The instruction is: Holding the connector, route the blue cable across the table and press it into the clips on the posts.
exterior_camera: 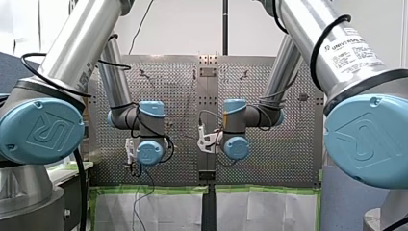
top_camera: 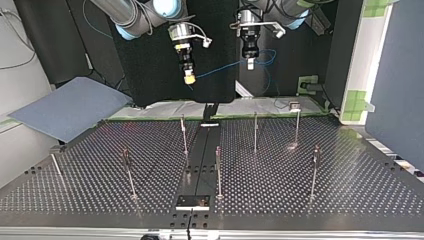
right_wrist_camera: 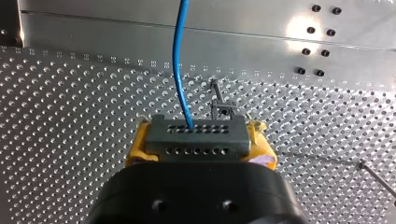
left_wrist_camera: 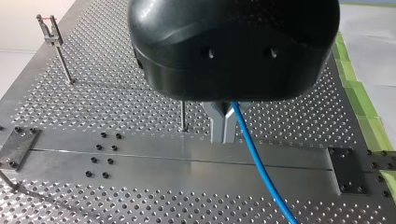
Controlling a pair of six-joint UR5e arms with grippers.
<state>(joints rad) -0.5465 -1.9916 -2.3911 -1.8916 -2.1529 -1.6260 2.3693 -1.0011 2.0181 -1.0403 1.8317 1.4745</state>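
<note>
Connector (right_wrist_camera: pixel 198 135), a grey rectangular block with two rows of small holes, sits clamped between my right arm's yellow-padded fingers (right_wrist_camera: pixel 259 140), which are closed onto its two short ends. Its long axis runs crosswise from one pad to the other. Its holed face is turned to the side, toward my right wrist camera.

The thin blue cable (right_wrist_camera: pixel 177 56) leaves one hole near the middle of the block and runs on ahead of the fingertips. Just beyond the connector stands a thin metal post with a clip (right_wrist_camera: pixel 222 110), beside the cable and not touching it.

My left arm's metal fingers (left_wrist_camera: pixel 223 123) are closed down on the blue cable, which emerges right against them and trails ahead of them above the table. In the top view the cable stretches from one pair of fingers to the other, then loops slack past the left pair.
</note>
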